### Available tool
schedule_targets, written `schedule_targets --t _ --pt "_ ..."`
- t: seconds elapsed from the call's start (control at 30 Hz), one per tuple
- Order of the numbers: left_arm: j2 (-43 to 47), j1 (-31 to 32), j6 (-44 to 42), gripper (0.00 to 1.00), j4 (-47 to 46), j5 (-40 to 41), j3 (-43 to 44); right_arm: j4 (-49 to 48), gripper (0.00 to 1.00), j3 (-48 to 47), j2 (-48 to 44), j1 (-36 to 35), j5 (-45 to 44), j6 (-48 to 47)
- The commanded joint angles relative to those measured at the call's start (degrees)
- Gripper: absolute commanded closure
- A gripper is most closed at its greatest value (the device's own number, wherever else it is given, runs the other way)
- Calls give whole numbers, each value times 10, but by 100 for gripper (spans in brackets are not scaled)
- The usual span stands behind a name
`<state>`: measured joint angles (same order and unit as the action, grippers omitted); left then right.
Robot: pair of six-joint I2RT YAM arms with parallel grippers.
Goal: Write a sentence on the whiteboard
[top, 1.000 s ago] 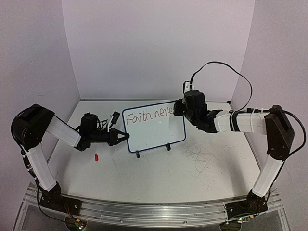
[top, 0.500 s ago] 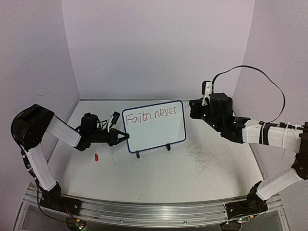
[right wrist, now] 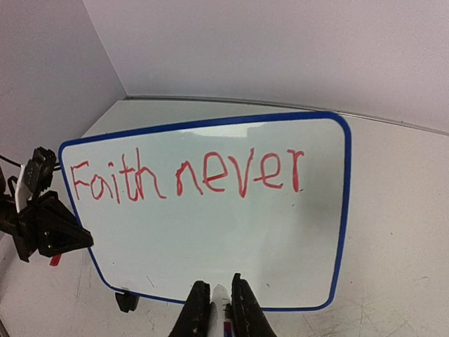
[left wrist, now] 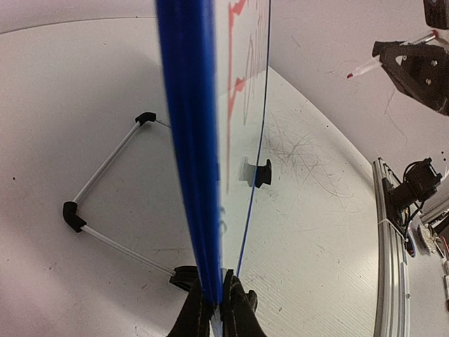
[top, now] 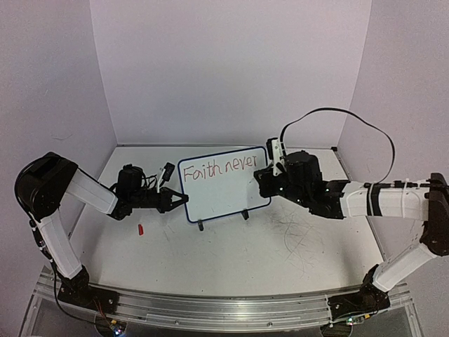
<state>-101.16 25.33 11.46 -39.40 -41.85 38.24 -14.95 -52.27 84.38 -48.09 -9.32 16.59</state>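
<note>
2 red words (right wrist: 186, 179) on whiteboard (right wrist: 210, 239) | left gripper (left wrist: 216, 296) clamps its edge | right gripper (right wrist: 219, 286) grips marker (right wrist: 222, 312), partly hidden

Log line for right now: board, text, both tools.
whiteboard upright | sentence reads "Faith never" only | left tool shut on whiteboard edge | right tool shut on marker, tip off whiteboard

Red sentence (right wrist: 184, 180) on blue-framed whiteboard (right wrist: 210, 239)

A red cap (top: 140, 229) lies on my worktop (top: 210, 260); grey scribbles (top: 298, 235) mark its right half, a metal rail (top: 210, 307) its near edge
</note>
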Motion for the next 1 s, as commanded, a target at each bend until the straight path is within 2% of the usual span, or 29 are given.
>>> schedule_targets --t 0.0,0.5,0.7,0.8,0.97 --pt "0 -3 -4 100 18 58 3 -3 100 -51 41 -33 -23 -11" --pt "10 4 -12 100 18 77 -2 -7 100 -197 191 -93 -34 -38" --pt "15 4 -17 100 19 79 -4 -8 100 -205 198 -96 -99 -48" --pt "14 4 -17 100 19 78 -3 -11 100 -201 194 -94 -138 -19" --pt "13 4 -17 100 18 74 -2 -33 100 -200 203 -87 -55 -31"
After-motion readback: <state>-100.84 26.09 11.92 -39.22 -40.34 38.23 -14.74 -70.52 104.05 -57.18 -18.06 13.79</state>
